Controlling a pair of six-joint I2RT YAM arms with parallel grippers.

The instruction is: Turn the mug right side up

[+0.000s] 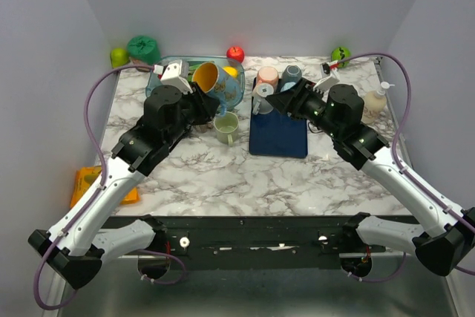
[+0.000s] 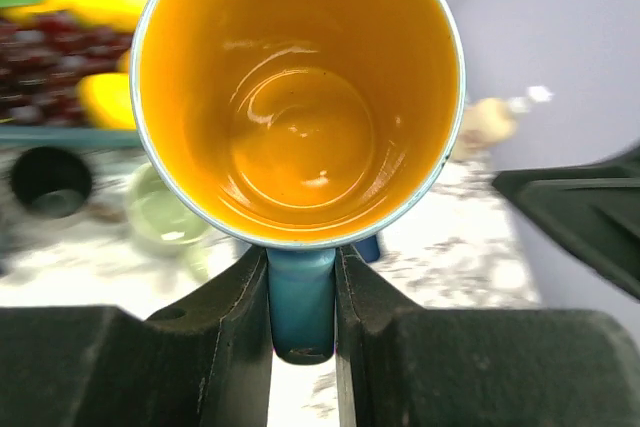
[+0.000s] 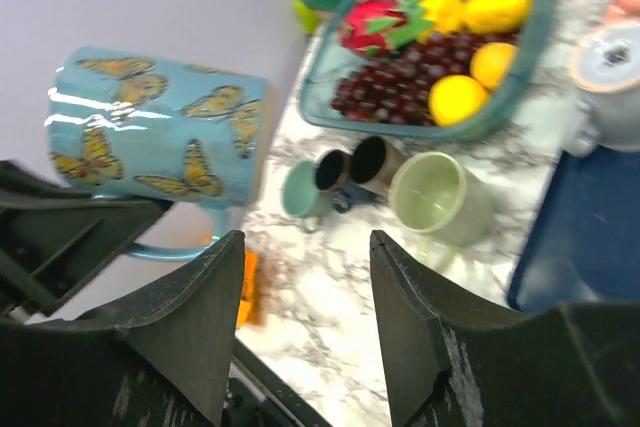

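Note:
The mug (image 1: pixel 223 85) is light blue with yellow butterflies and an orange inside. It hangs in the air above the table, lying roughly on its side with its mouth toward my left wrist. My left gripper (image 2: pixel 302 277) is shut on the mug's blue handle (image 2: pixel 300 292), and the orange inside (image 2: pixel 298 117) fills that view. From the right wrist the mug (image 3: pixel 150 127) shows at the left, handle downward. My right gripper (image 3: pixel 305 257) is open with nothing between its fingers, a short way right of the mug, and it hovers over the mat.
A pale green mug (image 1: pixel 227 127) stands upright under the held one, beside a small teal mug (image 3: pixel 305 192) and two dark cups (image 3: pixel 372 162). A fruit tray (image 3: pixel 540 37) lies behind. Cups (image 1: pixel 267 76) stand on a blue mat (image 1: pixel 278 139). A soap bottle (image 1: pixel 377 100) stands at the right.

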